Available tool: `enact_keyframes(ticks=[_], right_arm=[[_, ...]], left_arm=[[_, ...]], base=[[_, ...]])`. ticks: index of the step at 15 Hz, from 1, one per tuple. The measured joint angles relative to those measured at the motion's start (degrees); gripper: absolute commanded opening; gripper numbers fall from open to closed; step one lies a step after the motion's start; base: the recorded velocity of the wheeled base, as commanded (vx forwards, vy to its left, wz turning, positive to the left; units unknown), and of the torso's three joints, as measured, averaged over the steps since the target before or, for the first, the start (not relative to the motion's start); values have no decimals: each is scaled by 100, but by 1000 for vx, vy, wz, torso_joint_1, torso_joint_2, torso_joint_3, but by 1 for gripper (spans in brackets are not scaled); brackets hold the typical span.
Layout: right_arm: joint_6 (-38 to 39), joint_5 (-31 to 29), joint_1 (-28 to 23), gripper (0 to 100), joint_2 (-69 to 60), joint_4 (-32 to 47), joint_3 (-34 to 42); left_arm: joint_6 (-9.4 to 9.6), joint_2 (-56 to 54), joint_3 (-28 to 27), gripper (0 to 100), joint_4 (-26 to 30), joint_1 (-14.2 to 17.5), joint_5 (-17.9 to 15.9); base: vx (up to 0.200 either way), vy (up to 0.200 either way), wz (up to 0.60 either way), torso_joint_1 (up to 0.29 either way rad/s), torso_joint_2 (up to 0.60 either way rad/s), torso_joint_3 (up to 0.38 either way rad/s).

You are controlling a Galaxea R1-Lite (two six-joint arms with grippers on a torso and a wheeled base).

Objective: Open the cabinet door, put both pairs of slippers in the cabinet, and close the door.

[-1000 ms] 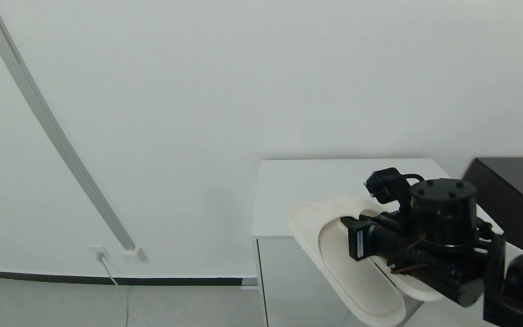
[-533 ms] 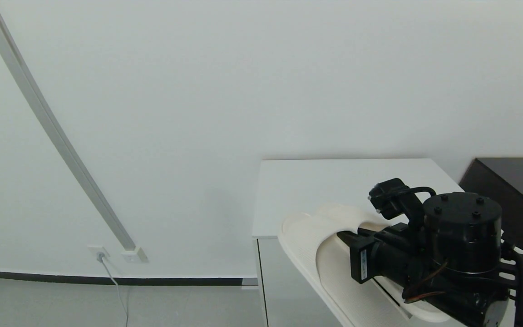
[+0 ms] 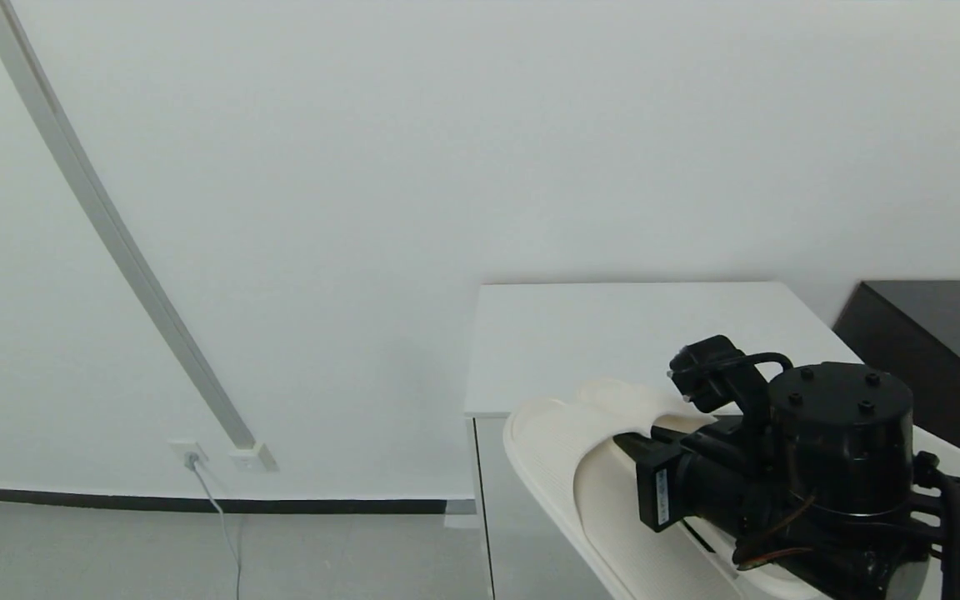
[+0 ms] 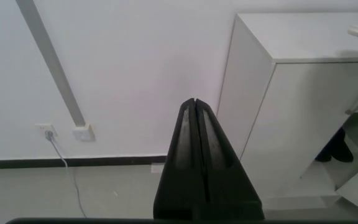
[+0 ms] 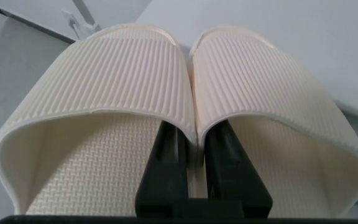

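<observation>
Right gripper (image 5: pixel 191 134): the fingers are seen pushed in under the straps of both slippers (image 5: pixel 104 81). The two inner strap edges are pinched together between them, with only a narrow gap left.
Slippers: a cream ribbed pair is held side by side, touching along their inner edges, toes pointing away from the wrist. In the head view they (image 3: pixel 555 450) are carried in the air just in front of the cabinet's near left corner, tilted, and partly covered by the arm.
Left gripper (image 4: pixel 194 109): the fingers are pressed together with nothing between them, and it is held apart from the cabinet, pointing towards the wall beside it.
Cabinet (image 3: pixel 613 333): white, set against the wall. In the left wrist view its front (image 4: pixel 303 106) is seen open low down, with a dark shape (image 4: pixel 337 149) inside that cannot be identified.
Dark unit (image 3: pixel 930 333): placed just beside the cabinet, on its right.
Wall: a grey strip (image 3: pixel 113 233) is run down it at a slant to a socket (image 3: pixel 191 457) near the floor, and a cable is hung from another just left of it.
</observation>
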Motion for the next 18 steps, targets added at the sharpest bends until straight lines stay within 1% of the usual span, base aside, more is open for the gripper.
enact_keyframes(ticks=[3, 15, 18], right_arm=[[-5, -5, 4, 0, -2, -2, 2], [-7, -20, -18, 0, -57, 0, 66], [-16, -9, -24, 0, -85, -152, 116]], left_arm=[[0, 0, 0, 0, -2, 0, -1], [-4, 0, 0, 0, 0, 0, 2], [-9, 0, 0, 0, 0, 0, 5]], base=[[-200, 0, 0, -2, -2, 2], [0, 0, 0, 0, 0, 0], [0, 0, 0, 0, 0, 0]])
